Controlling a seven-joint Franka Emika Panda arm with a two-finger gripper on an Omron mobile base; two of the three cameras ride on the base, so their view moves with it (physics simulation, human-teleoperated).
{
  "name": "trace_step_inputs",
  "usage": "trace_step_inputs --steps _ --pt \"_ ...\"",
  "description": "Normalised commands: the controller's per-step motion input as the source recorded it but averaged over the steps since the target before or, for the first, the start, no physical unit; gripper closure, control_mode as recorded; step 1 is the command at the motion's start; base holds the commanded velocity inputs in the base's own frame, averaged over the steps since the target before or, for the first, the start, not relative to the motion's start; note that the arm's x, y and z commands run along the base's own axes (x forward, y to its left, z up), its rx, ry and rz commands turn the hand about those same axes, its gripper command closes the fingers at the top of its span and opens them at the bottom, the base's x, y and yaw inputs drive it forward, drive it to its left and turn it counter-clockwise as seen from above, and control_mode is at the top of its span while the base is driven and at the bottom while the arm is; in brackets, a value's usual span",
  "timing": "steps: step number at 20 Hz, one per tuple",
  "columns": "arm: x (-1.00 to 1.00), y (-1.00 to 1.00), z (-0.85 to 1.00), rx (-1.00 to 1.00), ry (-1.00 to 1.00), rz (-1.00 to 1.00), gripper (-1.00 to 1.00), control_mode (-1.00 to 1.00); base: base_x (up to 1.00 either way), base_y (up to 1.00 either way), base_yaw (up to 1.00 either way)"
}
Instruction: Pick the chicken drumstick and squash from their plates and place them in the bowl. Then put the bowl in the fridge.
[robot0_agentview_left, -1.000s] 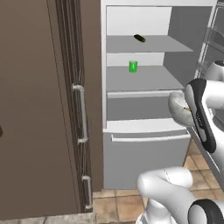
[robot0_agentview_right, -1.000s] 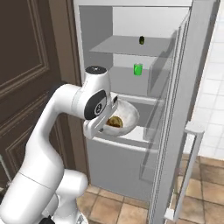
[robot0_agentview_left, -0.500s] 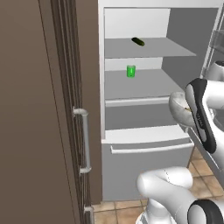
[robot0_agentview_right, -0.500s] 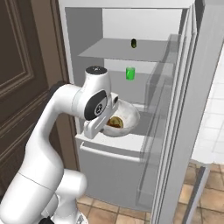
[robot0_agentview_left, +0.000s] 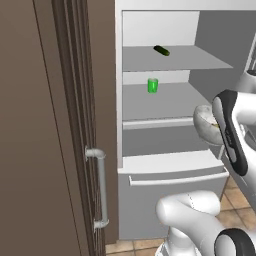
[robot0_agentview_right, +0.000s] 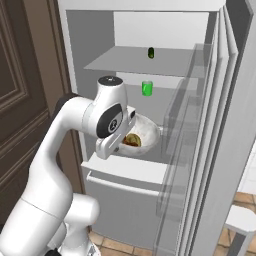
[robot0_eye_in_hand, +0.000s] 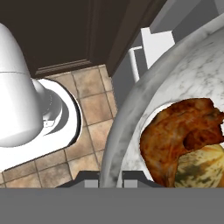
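We've got the bowl (robot0_agentview_right: 144, 136) up in the air right at the open fridge (robot0_agentview_right: 165, 65), level with the gap above its grey lower drawer (robot0_agentview_left: 172, 177). The chicken drumstick (robot0_eye_in_hand: 179, 131) sits inside the bowl, touching the pale squash (robot0_eye_in_hand: 205, 166) beside it. Our gripper (robot0_eye_in_hand: 109, 178) is pinched shut on the bowl's rim. Higher up in the fridge, a green can (robot0_agentview_left: 152, 85) stands on the middle shelf and a dark pickle-looking thing (robot0_agentview_left: 161, 50) lies on the top shelf. The brown cabinet (robot0_agentview_left: 45, 125) stands just left of the fridge.
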Motion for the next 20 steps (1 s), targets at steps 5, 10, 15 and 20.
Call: trace_step_inputs --steps 5,10,15,20 --pt "0.00 0.00 0.00 0.00 0.00 0.00 1.00 1.00 0.13 0.04 0.00" --pt "0.00 0.00 0.00 0.00 0.00 0.00 1.00 1.00 0.00 0.00 0.00" --pt "0.00 0.00 0.00 0.00 0.00 0.00 1.00 1.00 0.00 0.00 0.00" --pt "0.00 0.00 0.00 0.00 0.00 0.00 1.00 1.00 0.00 0.00 0.00"
